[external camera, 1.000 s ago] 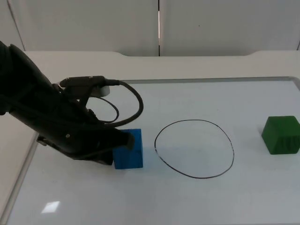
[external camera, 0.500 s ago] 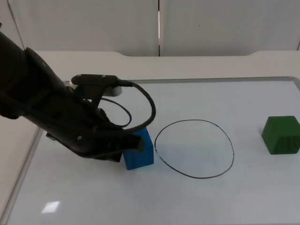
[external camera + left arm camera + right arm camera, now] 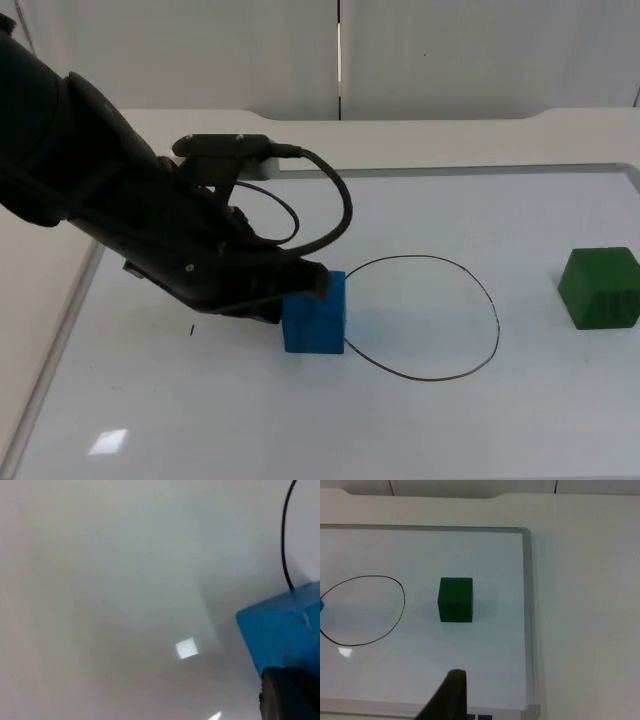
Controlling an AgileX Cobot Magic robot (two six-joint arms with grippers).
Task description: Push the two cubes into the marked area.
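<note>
A: Left gripper (image 3: 300,285) is low on the board, pressed against the blue cube's (image 3: 315,312) left side. Fingers spread or together? Together.

B: Where's the cube versus the target?

A: Right at the left edge of the drawn circle (image 3: 415,318), touching the line, most of it not inside yet. Circle lies to the cube's right, so my guess is the push runs rightward.

B: Room to move?

A: Open board across the circle, nothing in the path. Board frame (image 3: 527,620) is well off.

B: Other side?

A: Green cube (image 3: 600,288) sits well right of the circle, near the board's right edge. Right gripper (image 3: 451,695) waits back from it, nearer to it than the left; can't tell its opening.
</note>
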